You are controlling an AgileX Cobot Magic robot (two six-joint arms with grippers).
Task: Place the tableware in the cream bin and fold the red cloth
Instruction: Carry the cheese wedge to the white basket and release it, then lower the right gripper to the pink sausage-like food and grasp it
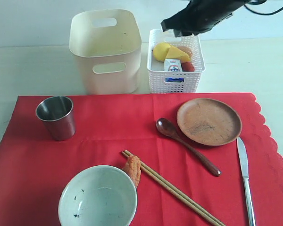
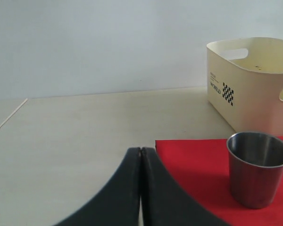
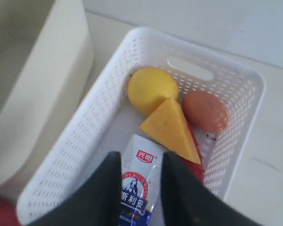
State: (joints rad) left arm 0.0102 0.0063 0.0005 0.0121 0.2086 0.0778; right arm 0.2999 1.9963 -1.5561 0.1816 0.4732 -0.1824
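Note:
The red cloth [image 1: 108,136] lies spread flat on the table. On it stand the steel cup [image 1: 56,117], the pale bowl [image 1: 97,197], the brown plate [image 1: 209,121], the dark wooden spoon [image 1: 186,145], the chopsticks [image 1: 172,188] and the silver knife [image 1: 245,181]. The cream bin [image 1: 106,52] stands behind the cloth and looks empty inside. My right gripper [image 3: 137,157] hangs open over the white basket and holds nothing. My left gripper [image 2: 140,149] is shut and empty, raised beside the cloth's corner [image 2: 193,160], left of the cup [image 2: 258,168]. It is out of the exterior view.
The white lattice basket [image 1: 175,82] right of the bin holds a lemon [image 3: 152,87], cheese [image 3: 172,127], an egg [image 3: 205,109] and a milk carton [image 3: 140,179]. A small orange food item [image 1: 133,169] leans against the bowl beside the chopsticks.

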